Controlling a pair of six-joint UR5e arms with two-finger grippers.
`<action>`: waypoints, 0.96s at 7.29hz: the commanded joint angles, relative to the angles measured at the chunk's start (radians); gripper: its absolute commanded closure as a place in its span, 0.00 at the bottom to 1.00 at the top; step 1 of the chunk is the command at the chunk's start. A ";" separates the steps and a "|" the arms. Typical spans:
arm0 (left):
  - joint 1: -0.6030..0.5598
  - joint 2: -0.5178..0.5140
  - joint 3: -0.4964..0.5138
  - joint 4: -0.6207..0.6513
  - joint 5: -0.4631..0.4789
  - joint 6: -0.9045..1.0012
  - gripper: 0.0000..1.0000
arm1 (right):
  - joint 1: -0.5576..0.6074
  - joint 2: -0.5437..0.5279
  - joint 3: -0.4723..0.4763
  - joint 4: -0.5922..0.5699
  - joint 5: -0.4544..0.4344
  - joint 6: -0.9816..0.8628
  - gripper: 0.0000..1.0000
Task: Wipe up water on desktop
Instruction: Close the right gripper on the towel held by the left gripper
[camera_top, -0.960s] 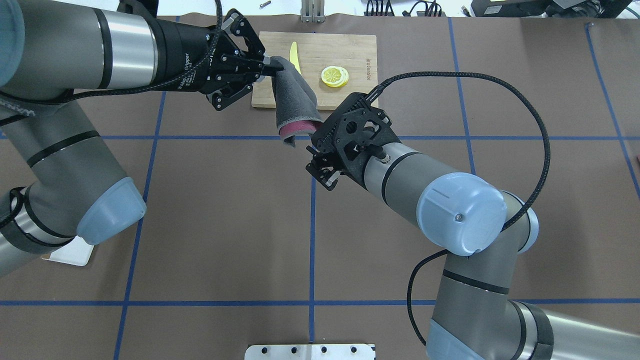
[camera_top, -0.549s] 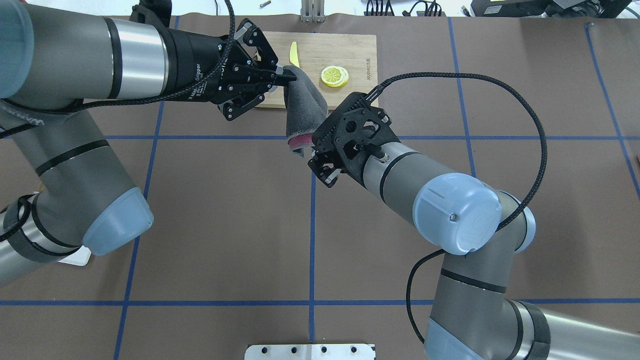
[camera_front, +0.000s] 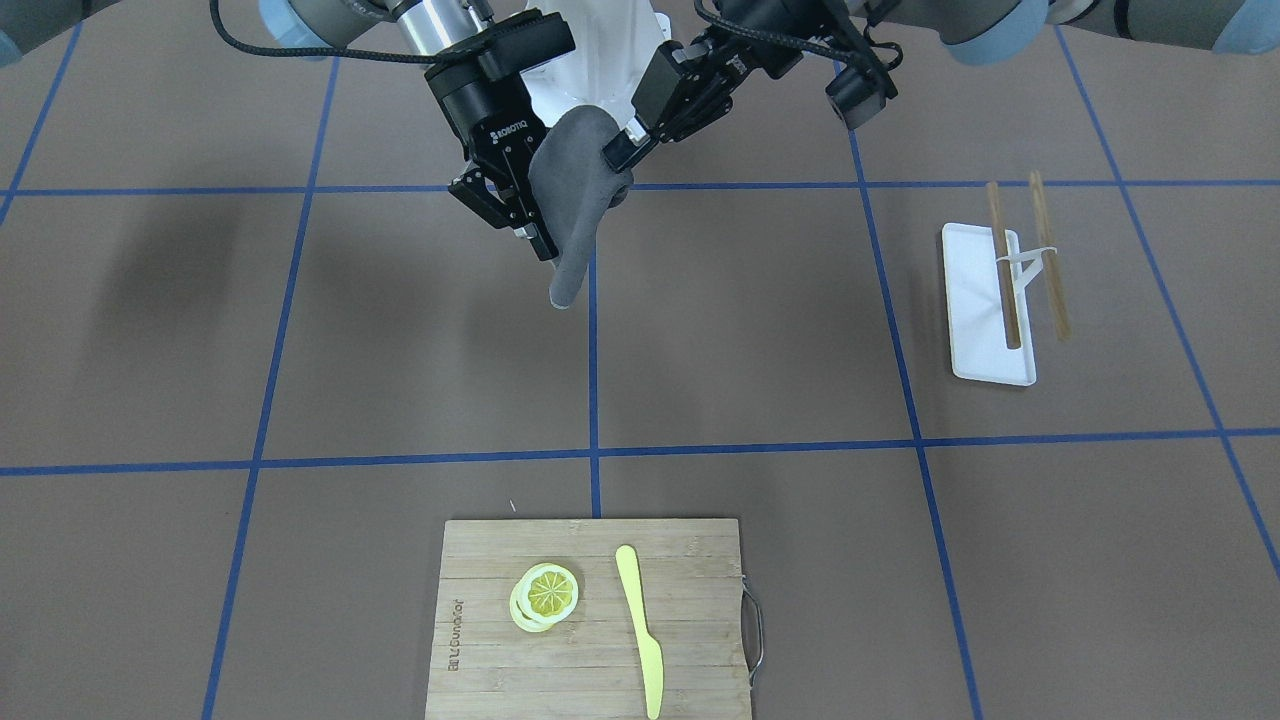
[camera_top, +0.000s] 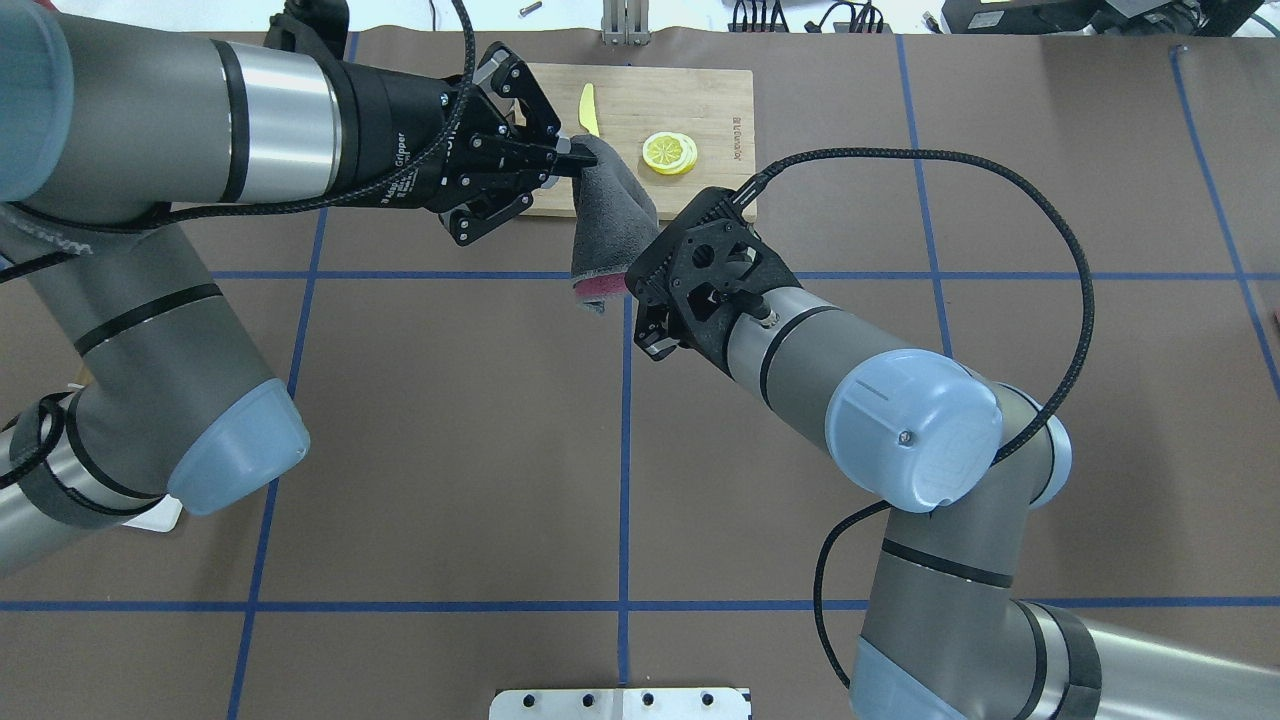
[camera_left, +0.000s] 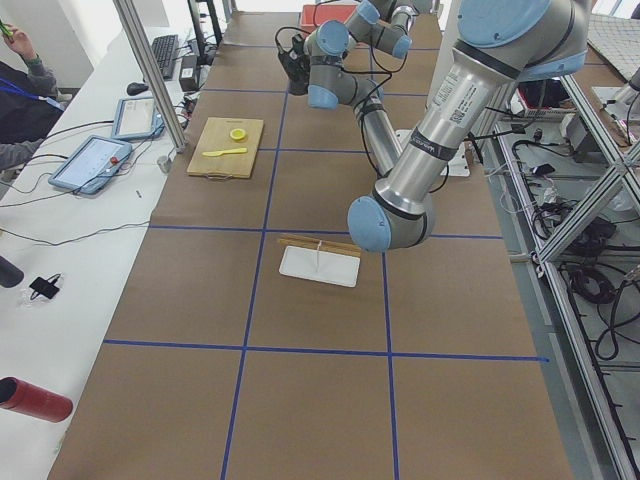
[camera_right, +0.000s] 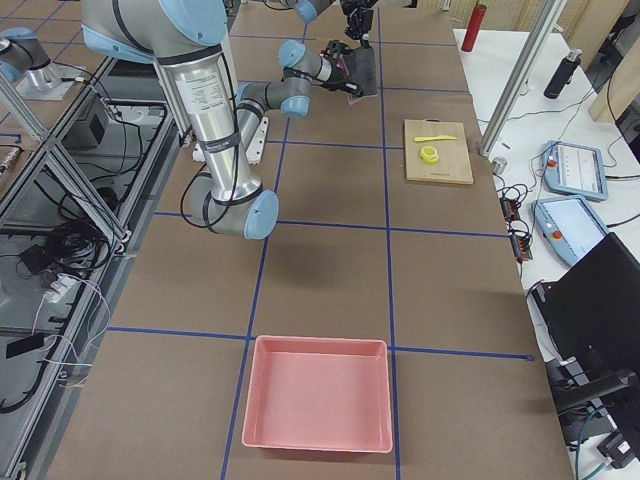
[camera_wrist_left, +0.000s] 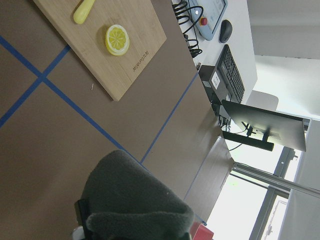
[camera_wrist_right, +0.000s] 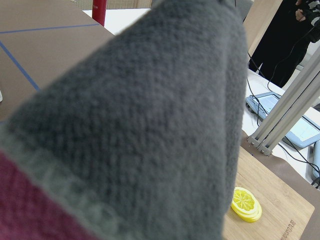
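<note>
My left gripper (camera_top: 575, 155) is shut on the top of a grey cloth (camera_top: 610, 215) with a maroon underside and holds it hanging well above the brown desktop (camera_top: 450, 420). In the front view the left gripper (camera_front: 618, 152) pinches the cloth (camera_front: 575, 190) from the right. My right gripper (camera_front: 540, 240) is right at the cloth's lower part. The cloth hides its fingertips, so I cannot tell whether it is open or shut. The cloth (camera_wrist_right: 150, 125) fills the right wrist view. I see no water on the desktop.
A bamboo cutting board (camera_top: 700, 95) at the far edge holds lemon slices (camera_top: 669, 152) and a yellow knife (camera_top: 588, 105). A white tray (camera_front: 985, 310) with chopsticks (camera_front: 1003, 265) lies on my left side. A pink bin (camera_right: 318, 395) stands at the right end.
My left gripper has carried the cloth to the right, toward the right gripper. The right gripper has closed in on the cloth's lower end, and its visible finger links have drawn inward.
</note>
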 joint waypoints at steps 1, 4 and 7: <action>-0.002 0.003 -0.004 0.000 -0.001 0.004 1.00 | -0.001 -0.008 0.000 0.000 0.000 0.030 1.00; -0.003 0.005 -0.006 0.000 0.001 0.004 1.00 | -0.001 -0.007 0.000 0.000 0.000 0.053 0.94; -0.002 0.009 -0.001 0.000 0.001 0.030 1.00 | -0.001 -0.002 0.000 0.000 0.000 0.075 1.00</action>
